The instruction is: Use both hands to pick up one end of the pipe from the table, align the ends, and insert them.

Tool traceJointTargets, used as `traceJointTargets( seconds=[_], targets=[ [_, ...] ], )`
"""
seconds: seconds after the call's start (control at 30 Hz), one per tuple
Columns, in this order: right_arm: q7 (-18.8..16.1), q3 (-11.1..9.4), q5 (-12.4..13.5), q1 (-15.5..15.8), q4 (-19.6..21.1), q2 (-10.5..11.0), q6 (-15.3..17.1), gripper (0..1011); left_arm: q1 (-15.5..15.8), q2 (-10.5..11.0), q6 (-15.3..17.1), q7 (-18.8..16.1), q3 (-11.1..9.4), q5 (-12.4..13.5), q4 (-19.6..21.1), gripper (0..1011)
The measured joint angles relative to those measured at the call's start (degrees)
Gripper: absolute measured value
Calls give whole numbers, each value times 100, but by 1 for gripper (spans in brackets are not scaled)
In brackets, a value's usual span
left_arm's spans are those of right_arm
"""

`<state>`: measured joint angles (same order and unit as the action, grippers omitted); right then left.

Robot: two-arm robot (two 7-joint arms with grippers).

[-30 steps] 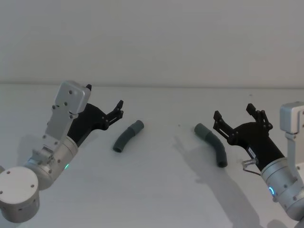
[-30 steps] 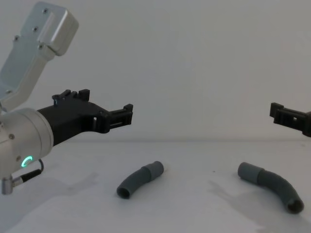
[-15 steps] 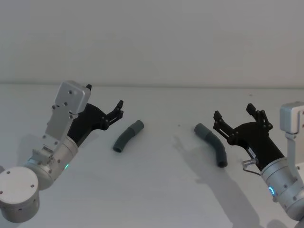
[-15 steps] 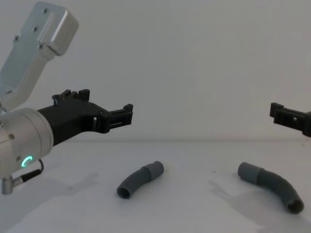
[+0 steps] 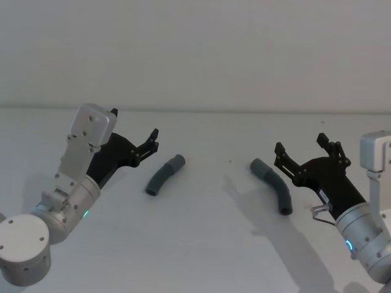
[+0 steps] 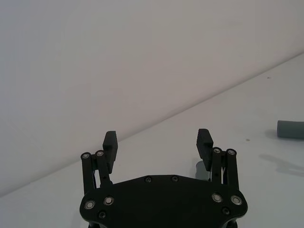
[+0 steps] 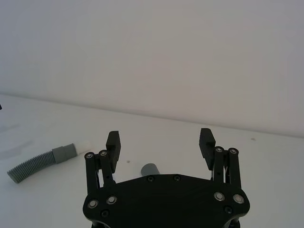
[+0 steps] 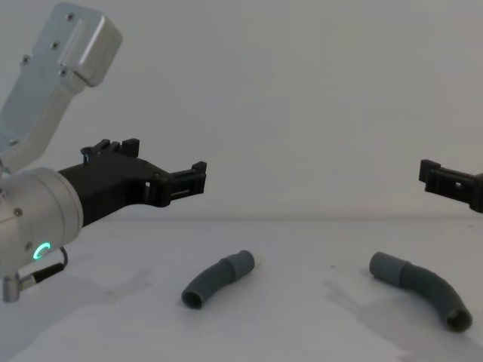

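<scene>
Nothing has been picked up yet, so I think this is the very first step: reaching for the pipes. The left jaws are wide open and hold nothing. They hang in the air above the bench at the end of the left arm. The left pipe lies flat on the bench, a little ahead of these jaws, lower down and off to their right side, not touching them. The right jaws are wide open too and just as empty, up in the air on the right arm. The right pipe lies on the bench just beside these jaws, under them and to their left. In the right wrist view, one grey end of it peeks out between the two jaws, but lower down on the bench. Farther off in that view, the left pipe shows a white tip at its smooth end. The two pipes are well apart, each one bent like a banana. For the next move I think each arm has to go down to its own pipe. The open jaws should come over the pipe so that it sits between them, and then squeeze shut. It looks best to grab near the middle and leave the smooth ends free, because those ends must meet and slide together later. The pipes are round, so they may roll if a jaw bumps them.
</scene>
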<state>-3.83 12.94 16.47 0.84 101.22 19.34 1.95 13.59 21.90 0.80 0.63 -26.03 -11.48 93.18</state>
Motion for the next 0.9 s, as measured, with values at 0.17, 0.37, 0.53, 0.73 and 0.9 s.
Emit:
traceJointTargets(
  seconds=[0.17,0.37,0.53,0.73,0.9],
  targets=[
    [0,0,0,0,0,0,0,1002,0,-1,19,3,0,3,5,1001],
    [0,0,0,0,1,0,0,1002,13,28,291,37,-13,16,87,1001],
    [0,0,0,0,0,0,0,1002,43,70,663,121,-31,10,180,1001],
    [0,0,0,0,0,0,0,1002,136,119,1193,292,-47,-75,290,1001],
    [0,0,0,0,1,0,0,1002,298,131,1698,543,-57,-213,312,1001]
  ],
)
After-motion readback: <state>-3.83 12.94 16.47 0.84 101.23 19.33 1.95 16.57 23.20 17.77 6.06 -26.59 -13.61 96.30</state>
